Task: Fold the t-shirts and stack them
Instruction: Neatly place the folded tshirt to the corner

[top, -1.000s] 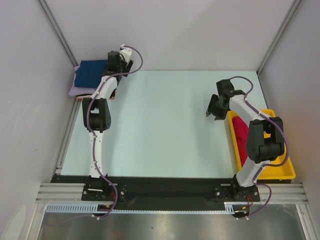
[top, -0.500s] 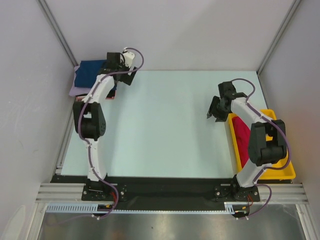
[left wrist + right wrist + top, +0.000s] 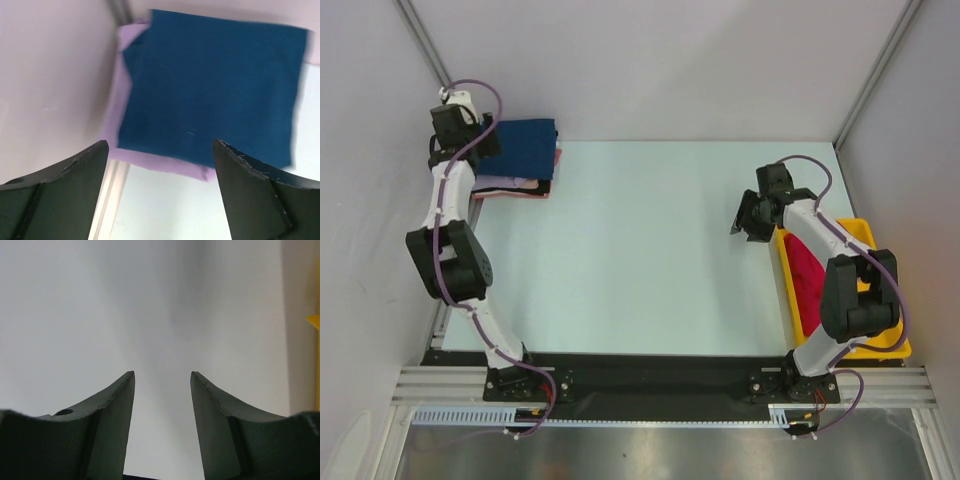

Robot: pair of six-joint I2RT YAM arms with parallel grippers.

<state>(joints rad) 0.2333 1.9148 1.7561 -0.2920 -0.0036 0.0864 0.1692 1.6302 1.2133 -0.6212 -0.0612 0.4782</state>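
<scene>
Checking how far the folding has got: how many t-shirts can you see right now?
5. Four are stacked far left: navy t-shirt on top, lavender t-shirt beneath, then a black t-shirt, pink t-shirt lowest. The crimson t-shirt lies in the yellow tray. Others may be hidden.

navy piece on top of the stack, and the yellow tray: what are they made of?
Navy shirt: soft matte cloth, probably knit cotton; it lies flat and folded, with slightly uneven edges and no sheen.
Tray: looks like rigid plastic; even yellow colour, smooth raised rim.

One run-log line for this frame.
left gripper: open, empty, beside navy shirt atop lavender shirt | right gripper: open, empty, beside yellow tray | crimson shirt: in tray
</scene>
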